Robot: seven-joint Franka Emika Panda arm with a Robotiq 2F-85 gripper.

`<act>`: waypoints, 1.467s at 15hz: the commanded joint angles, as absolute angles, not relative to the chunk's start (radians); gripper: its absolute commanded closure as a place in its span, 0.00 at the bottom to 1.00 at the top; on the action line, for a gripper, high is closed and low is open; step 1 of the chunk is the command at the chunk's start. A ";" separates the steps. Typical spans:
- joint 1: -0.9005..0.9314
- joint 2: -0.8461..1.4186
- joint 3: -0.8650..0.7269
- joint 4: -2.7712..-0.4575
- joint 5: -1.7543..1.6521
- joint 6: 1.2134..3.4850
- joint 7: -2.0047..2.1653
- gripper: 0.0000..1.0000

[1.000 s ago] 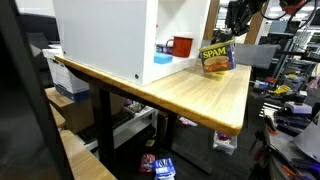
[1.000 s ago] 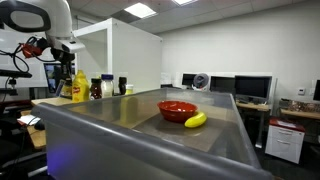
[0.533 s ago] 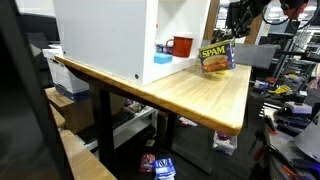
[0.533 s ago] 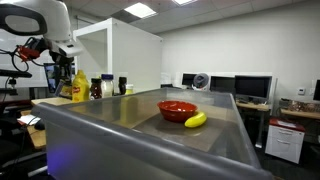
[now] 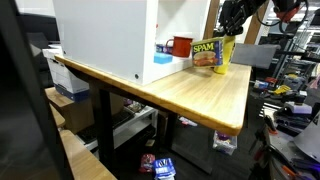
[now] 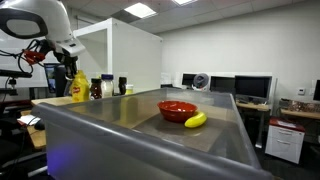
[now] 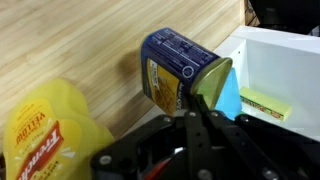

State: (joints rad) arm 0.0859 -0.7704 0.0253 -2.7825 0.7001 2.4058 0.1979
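Note:
A blue SPAM can (image 5: 205, 54) is tilted over the far end of the wooden table (image 5: 190, 98), next to a yellow mustard bottle (image 5: 226, 52). My gripper (image 5: 224, 34) comes down on it from above. In the wrist view the shut fingers (image 7: 196, 112) pinch the rim of the SPAM can (image 7: 178, 72) at its gold end face. The mustard bottle (image 7: 48, 142) lies at the lower left. In an exterior view the gripper (image 6: 70, 62) hangs just above the mustard bottle (image 6: 78, 88), which hides the can.
A tall white cabinet (image 5: 110, 40) stands on the table, with a red mug (image 5: 182, 45) beside the can. Its white wall (image 7: 285, 60) is close to the gripper. A red bowl (image 6: 177, 109) and a banana (image 6: 196, 120) lie on a grey surface. Bottles (image 6: 106, 88) stand nearby.
The gripper has moved with the SPAM can towards the white cabinet and the red mug, which has uncovered the mustard bottle behind it. The jaws stay shut.

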 commanded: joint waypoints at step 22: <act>0.128 -0.692 0.026 -2.783 0.726 2.476 0.144 0.99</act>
